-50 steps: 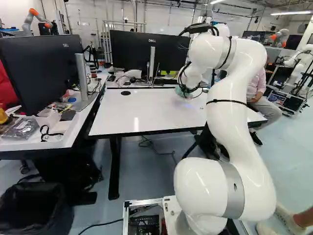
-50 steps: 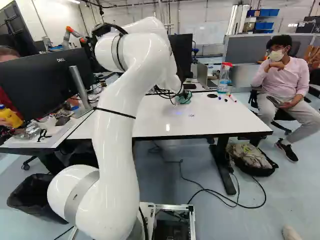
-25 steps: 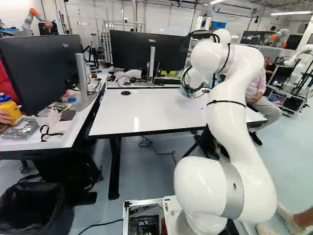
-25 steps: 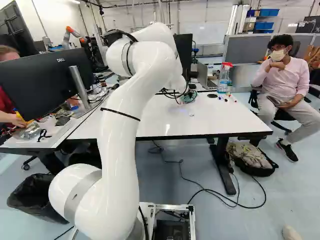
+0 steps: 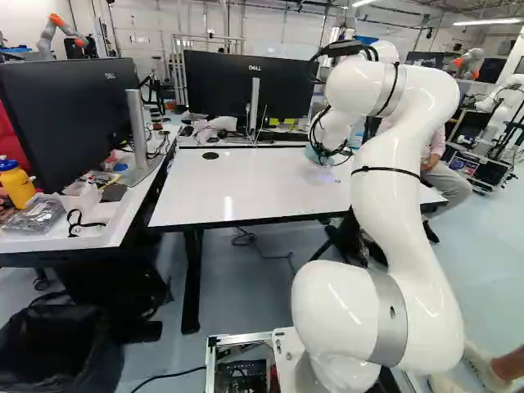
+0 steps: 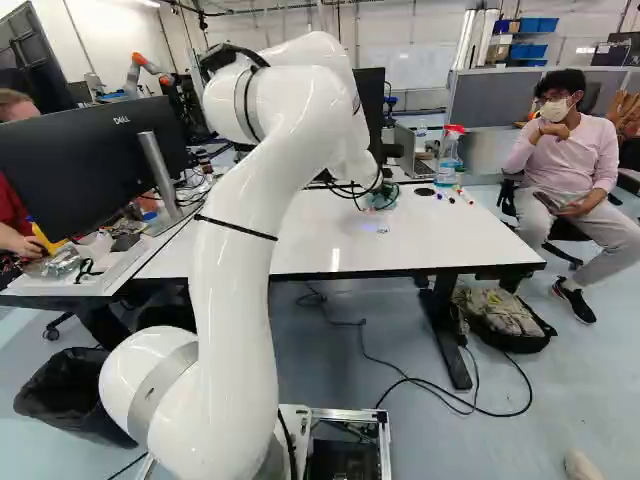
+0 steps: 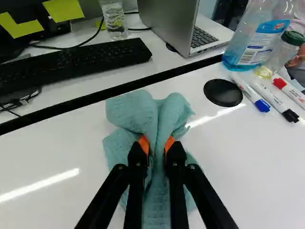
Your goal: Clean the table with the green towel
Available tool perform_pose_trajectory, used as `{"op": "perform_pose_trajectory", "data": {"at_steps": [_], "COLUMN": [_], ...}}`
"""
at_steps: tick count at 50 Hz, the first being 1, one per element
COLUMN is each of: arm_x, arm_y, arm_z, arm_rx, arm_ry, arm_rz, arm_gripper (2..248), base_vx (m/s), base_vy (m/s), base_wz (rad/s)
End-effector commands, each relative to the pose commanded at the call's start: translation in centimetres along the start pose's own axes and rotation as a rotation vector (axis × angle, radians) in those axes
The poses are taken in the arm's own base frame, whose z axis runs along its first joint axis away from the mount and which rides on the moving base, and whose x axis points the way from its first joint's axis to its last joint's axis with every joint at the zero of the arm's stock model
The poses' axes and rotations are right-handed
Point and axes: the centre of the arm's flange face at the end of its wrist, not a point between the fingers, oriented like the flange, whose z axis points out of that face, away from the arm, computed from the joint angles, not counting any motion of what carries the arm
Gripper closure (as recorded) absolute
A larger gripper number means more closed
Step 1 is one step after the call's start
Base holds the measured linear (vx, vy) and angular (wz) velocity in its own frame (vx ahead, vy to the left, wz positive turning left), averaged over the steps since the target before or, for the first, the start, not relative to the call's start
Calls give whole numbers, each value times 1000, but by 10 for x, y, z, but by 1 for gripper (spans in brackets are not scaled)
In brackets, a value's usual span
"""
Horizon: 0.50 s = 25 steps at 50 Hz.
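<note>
Green towel [image 7: 131, 114]: bunched in the gripper [image 7: 156, 145], folds spreading ahead of and outside both fingers; it seems to meet the tabletop, though contact is hard to confirm.
Jaws: clenched on the cloth from two sides.
White table [image 6: 460, 240]: towel close to its far edge, nearer the far right corner than the far left.
Small mark [image 6: 383, 231]: from the towel, toward the near edge – the relation the next stroke turns on, so a pull toward the base probably suits.
Black disc [image 7: 223, 92]: just right of the towel, before the markers [image 7: 275, 99] and spray bottle [image 7: 259, 40] – a wide rightward sweep could knock those.
</note>
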Motion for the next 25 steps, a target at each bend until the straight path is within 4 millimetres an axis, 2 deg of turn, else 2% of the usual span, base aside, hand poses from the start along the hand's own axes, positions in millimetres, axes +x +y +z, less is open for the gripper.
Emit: {"op": "perform_pose_trajectory", "data": {"at_steps": [25], "arm_x": [-22], "arm_y": [-16], "arm_z": [-37], "arm_rx": [18], "arm_ry": [-41], "arm_rz": [-15], "arm_gripper": [196], "base_vx": [0], "base_vy": [0], "base_wz": [0]}}
